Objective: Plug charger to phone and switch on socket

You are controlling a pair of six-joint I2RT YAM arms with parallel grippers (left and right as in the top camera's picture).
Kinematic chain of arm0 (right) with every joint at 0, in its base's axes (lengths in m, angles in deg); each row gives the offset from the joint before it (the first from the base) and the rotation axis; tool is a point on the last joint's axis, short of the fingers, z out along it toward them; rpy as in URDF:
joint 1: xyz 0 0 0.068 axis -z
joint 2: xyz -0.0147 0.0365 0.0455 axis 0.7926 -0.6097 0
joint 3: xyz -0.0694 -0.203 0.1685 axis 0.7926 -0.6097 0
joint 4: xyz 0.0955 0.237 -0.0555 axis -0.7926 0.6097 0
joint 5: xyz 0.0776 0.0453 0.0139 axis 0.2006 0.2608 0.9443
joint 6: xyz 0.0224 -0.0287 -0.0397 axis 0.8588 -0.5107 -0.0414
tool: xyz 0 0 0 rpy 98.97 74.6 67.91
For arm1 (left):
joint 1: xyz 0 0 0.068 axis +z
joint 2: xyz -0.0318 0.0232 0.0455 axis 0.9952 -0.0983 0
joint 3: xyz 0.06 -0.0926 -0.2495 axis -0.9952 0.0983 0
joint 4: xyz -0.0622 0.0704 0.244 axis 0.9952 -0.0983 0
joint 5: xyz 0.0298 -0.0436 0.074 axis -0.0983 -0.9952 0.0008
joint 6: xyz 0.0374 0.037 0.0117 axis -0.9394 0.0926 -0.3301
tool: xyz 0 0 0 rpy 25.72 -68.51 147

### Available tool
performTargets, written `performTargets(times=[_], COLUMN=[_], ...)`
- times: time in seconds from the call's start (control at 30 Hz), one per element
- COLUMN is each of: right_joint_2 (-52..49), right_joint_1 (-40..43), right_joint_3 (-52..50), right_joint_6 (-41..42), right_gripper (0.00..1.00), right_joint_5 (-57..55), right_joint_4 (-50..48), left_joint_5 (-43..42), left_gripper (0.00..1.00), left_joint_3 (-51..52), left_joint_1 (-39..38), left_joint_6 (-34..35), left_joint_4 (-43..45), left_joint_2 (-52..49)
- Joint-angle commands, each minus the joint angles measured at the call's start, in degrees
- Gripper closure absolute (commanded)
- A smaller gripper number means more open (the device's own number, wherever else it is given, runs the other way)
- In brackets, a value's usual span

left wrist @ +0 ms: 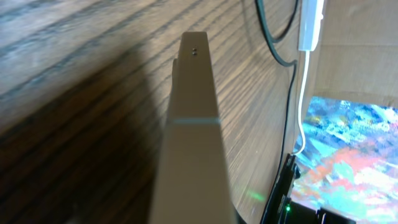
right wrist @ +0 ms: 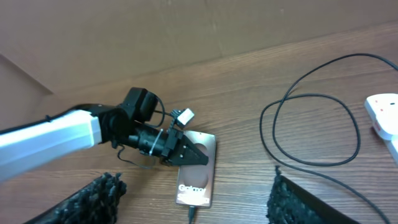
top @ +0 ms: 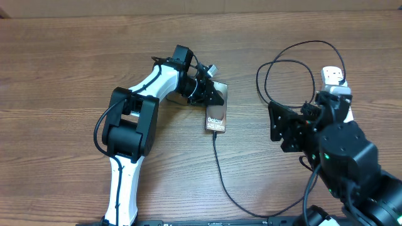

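Observation:
The phone (top: 215, 118) is held tilted just above the wooden table with its white lettering toward the near end. It also shows in the right wrist view (right wrist: 196, 184) and edge-on in the left wrist view (left wrist: 193, 124). My left gripper (top: 211, 95) is shut on the phone's far end. The charger (top: 223, 177) is a thin black cable whose tip sits in the phone's near end. It runs toward the front, then loops at the right (right wrist: 311, 106). The socket (top: 333, 76) is white and partly hidden behind my right arm. My right gripper (top: 278, 129) is open and empty, hovering right of the phone.
The socket's end shows at the right edge of the right wrist view (right wrist: 385, 112). A white cord (left wrist: 303, 106) and the black cable (left wrist: 273, 43) cross the table on the right. A colourful surface (left wrist: 354, 143) lies beyond the table edge.

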Motion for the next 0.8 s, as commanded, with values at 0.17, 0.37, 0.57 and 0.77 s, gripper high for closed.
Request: performTargets(times=[0.17, 0.37, 0.57, 0.77], right_joint_2=[-6.62, -12.81, -19.34, -26.86], right_joint_1=[1.70, 6.60, 11.13, 12.98], right_joint_3=[-0.35, -0.35, -0.35, -0.33], right_joint_6=[3.39, 7.54, 8.83, 13.46], right_gripper=[0.13, 0.07, 0.00, 0.25], right_joint_5=[-1.46, -1.05, 2.58, -1.25], right_joint_4=[-3.54, -3.78, -5.18, -2.89], left_joint_5=[6.08, 10.88, 11.69, 11.69], left_gripper=[0.85, 0.78, 0.66, 0.61], left_joint_3=[-0.87, -0.87, -0.87, -0.87], left_joint_1=[-0.50, -0.50, -0.52, -0.52], left_joint_6=[1.03, 1.03, 1.05, 1.03], left_joint_4=[-1.16, -3.78, -4.02, -6.08], left_joint_2=[-0.15, -0.15, -0.15, -0.15])
